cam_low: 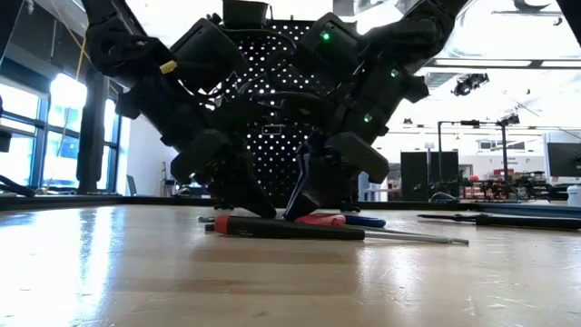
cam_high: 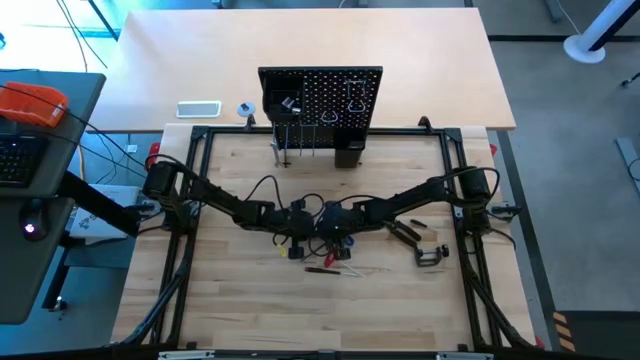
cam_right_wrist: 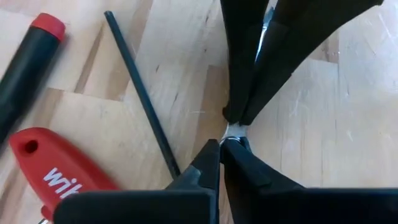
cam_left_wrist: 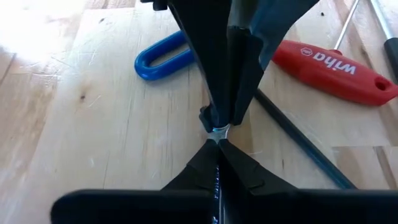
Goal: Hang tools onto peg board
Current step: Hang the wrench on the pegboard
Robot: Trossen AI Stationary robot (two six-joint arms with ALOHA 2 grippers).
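Silver tool (cam_left_wrist: 219,131): we find both grippers pinched on it, tip to tip, mid-table. Left gripper (cam_left_wrist: 217,144) clamped on one spot, right gripper (cam_right_wrist: 231,138) on the same one. Red screwdriver (cam_left_wrist: 336,70), blue loop (cam_left_wrist: 163,56) lie just beside. Peg board (cam_high: 320,98) stands well apart, at the table's far edge.

Between the two meeting pincer tips, only a sliver of a small silver metal piece (cam_left_wrist: 217,130) shows; what tool it is cannot be told. The red plastic screwdriver handle (cam_right_wrist: 53,177) is cut off by the picture's edge. In the low view, both arms hide most of the upright black perforated peg board (cam_low: 272,136).
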